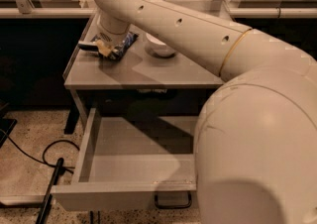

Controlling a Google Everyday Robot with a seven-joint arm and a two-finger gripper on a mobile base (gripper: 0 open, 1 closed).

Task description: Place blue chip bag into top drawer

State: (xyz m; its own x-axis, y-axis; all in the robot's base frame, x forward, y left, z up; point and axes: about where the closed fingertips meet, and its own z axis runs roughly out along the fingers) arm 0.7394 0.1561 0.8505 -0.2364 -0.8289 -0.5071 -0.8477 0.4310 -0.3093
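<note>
The blue chip bag (pixel 125 42) is at the back left of the grey tabletop (pixel 148 72), next to a white bowl (pixel 158 46). My gripper (pixel 102 48) hangs from the arm that reaches over the table and is closing on the bag's left end, with the bag still on the tabletop. The top drawer (pixel 124 199) stands pulled open below the table. Its grey inside is bare, and its dark handle (pixel 172 202) shows on the front panel. My arm's large white body hides the drawer's right part.
A black cable (pixel 29 156) and a dark pole (pixel 49 193) lie on the speckled floor left of the drawer. A rail with glass panels (pixel 44 12) runs behind the table.
</note>
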